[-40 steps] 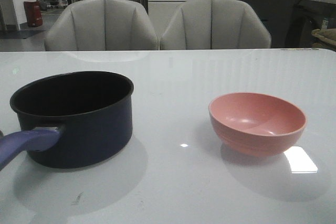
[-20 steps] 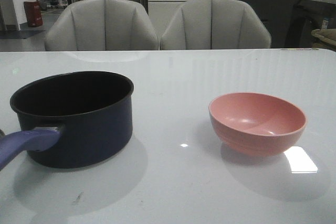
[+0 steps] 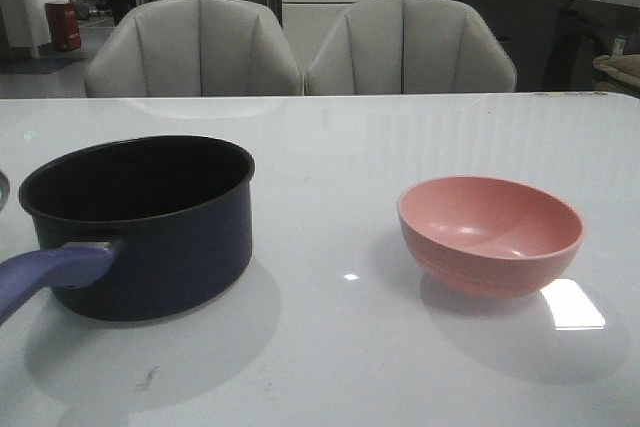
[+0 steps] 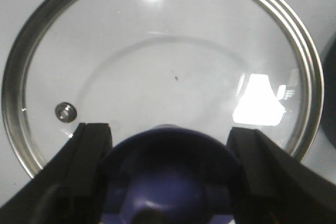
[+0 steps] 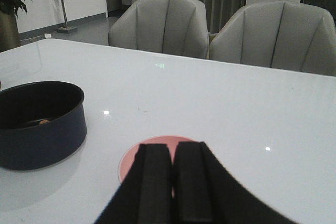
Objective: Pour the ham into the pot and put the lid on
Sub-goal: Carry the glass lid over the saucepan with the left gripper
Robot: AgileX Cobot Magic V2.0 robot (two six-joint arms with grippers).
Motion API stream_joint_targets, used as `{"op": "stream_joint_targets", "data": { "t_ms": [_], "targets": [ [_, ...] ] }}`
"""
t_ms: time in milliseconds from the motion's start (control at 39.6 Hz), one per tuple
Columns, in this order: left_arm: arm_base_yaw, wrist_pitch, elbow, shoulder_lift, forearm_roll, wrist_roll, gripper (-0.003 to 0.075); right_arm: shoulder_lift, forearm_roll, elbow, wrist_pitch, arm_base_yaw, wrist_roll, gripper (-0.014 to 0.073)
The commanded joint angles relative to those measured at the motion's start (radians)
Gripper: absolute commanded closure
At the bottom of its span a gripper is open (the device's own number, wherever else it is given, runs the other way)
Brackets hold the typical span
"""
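The dark navy pot [image 3: 150, 227] stands left of centre on the table, its purple-blue handle [image 3: 50, 277] pointing at me. Inside it, the right wrist view shows a small orange-pink piece of ham [image 5: 44, 122]. The glass lid [image 4: 173, 51] with its steel rim fills the left wrist view over the white table. My left gripper [image 4: 170, 129] is shut on its purple-blue knob [image 4: 168, 177], one finger pressed to each side. A sliver of the lid [image 3: 2, 187] shows at the front view's left edge. My right gripper [image 5: 173, 150] is shut on nothing, on the near side of the pink bowl [image 5: 131, 163].
The pink bowl [image 3: 490, 232] stands empty on the right of the white table [image 3: 330, 367]. Two grey chairs [image 3: 300, 47] stand behind the far edge. In the left wrist view the pot's dark wall [image 4: 332, 87] lies close beside the lid's rim.
A sliver of the lid's edge has come into the front view at the far left. Pot and bowl have not moved.
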Motion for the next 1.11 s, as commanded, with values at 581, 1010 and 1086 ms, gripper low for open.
{"op": "stream_joint_targets", "data": {
  "t_ms": [581, 1010, 1086],
  "targets": [
    [-0.302, 0.030, -0.200, -0.110, -0.099, 0.110, 0.0607, 0.006, -0.002, -0.029, -0.079, 0.000, -0.003, 0.0447],
    [-0.449, 0.111, -0.352, 0.007, -0.084, 0.110, 0.0607, 0.006, -0.002, -0.029, -0.079, 0.000, -0.003, 0.0447],
    [-0.461, 0.111, -0.352, 0.016, -0.086, 0.110, 0.0607, 0.006, -0.002, -0.029, -0.079, 0.000, -0.003, 0.0447]
  ]
}}
